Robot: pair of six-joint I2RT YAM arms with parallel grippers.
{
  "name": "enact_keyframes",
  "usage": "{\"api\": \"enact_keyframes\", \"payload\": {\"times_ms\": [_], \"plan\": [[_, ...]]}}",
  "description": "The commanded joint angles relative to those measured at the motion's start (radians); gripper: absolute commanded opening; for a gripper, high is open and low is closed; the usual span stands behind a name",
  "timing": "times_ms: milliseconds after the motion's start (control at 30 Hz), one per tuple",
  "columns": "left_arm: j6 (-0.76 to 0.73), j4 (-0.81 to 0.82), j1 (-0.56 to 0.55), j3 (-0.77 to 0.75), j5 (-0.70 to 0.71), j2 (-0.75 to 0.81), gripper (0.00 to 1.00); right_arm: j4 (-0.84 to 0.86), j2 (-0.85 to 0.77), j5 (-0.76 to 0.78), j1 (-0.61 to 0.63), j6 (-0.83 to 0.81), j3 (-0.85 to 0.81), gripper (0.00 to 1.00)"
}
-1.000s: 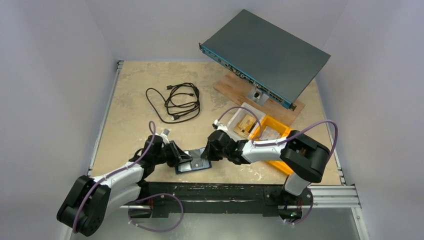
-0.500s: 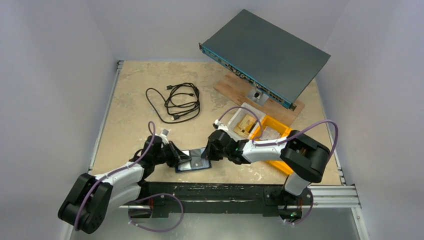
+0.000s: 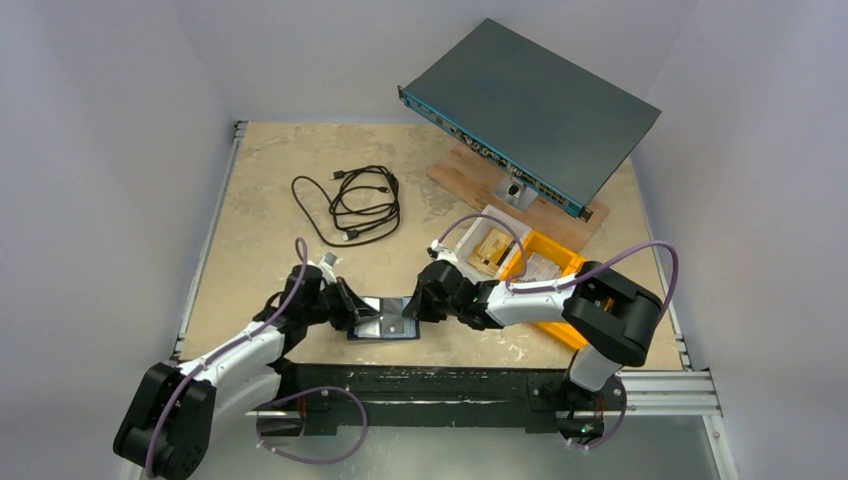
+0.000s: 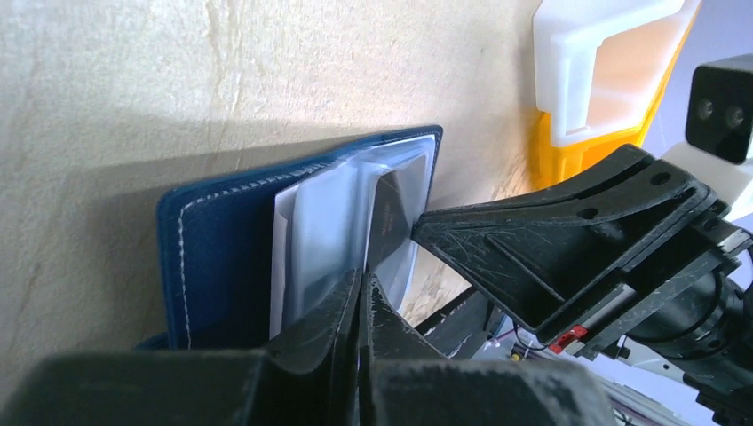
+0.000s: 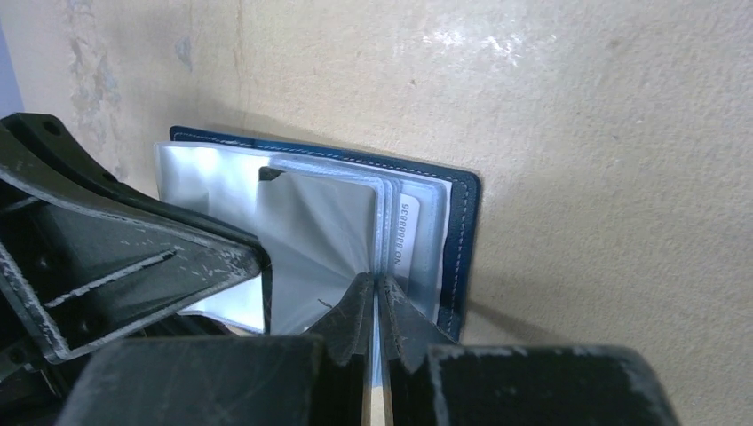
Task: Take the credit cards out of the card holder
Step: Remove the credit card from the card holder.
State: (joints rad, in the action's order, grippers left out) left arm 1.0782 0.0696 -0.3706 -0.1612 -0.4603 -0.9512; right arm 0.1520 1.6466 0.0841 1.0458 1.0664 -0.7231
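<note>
Parting the card holder (image 3: 388, 326), which lies open on the tabletop (image 3: 260, 180) by its near edge, between both hands.
The right hand (image 5: 376, 300) pinches a clear sleeve (image 5: 324, 226). The left hand (image 4: 360, 297) is pressed together over the inner sleeves, its grip unclear. Best to pin the blue cover and draw one card out slowly, along its pocket.

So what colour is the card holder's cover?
The card holder is navy blue, best seen from left wrist.

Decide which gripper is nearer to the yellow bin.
Right. The right gripper, shut on the card holder at its bin-side edge, is closer to the yellow bin. The left gripper is shut at the holder's inner sleeves, farther away.
</note>
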Motion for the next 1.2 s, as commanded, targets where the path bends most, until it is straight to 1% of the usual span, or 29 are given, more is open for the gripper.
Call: {"api": "enact_keyframes", "payload": {"times_ms": [0,233,367,500,567,700,833,1033,1067,1167], "plan": [[-0.045,0.000,0.021,-0.063,0.002,0.014,0.00,-0.295,0.058,0.044,-0.009,-0.054,0.068,0.00],[-0.087,-0.059,0.030,-0.084,0.010,0.017,0.00,-0.296,0.052,0.047,-0.015,-0.059,0.068,0.00],[-0.110,-0.054,0.030,-0.100,-0.018,-0.059,0.00,-0.289,0.060,0.039,-0.016,-0.065,0.062,0.00],[-0.111,0.022,0.030,-0.097,-0.052,-0.162,0.05,-0.285,0.067,0.036,-0.016,-0.071,0.054,0.00],[-0.108,0.046,0.030,-0.093,-0.053,-0.201,0.09,-0.285,0.067,0.036,-0.015,-0.073,0.053,0.00],[-0.102,0.098,0.031,-0.083,-0.057,-0.244,0.17,-0.287,0.067,0.037,-0.015,-0.075,0.055,0.00],[-0.083,0.166,0.030,-0.075,-0.084,-0.281,0.19,-0.283,0.078,0.033,-0.015,-0.080,0.055,0.00],[-0.057,0.250,0.030,-0.073,-0.120,-0.345,0.17,-0.286,0.092,0.032,-0.015,-0.089,0.033,0.00],[-0.051,0.261,0.030,-0.073,-0.125,-0.355,0.14,-0.288,0.095,0.031,-0.015,-0.091,0.028,0.00],[-0.042,0.270,0.030,-0.079,-0.137,-0.373,0.00,-0.299,0.099,0.040,-0.015,-0.093,0.019,0.00]]}}
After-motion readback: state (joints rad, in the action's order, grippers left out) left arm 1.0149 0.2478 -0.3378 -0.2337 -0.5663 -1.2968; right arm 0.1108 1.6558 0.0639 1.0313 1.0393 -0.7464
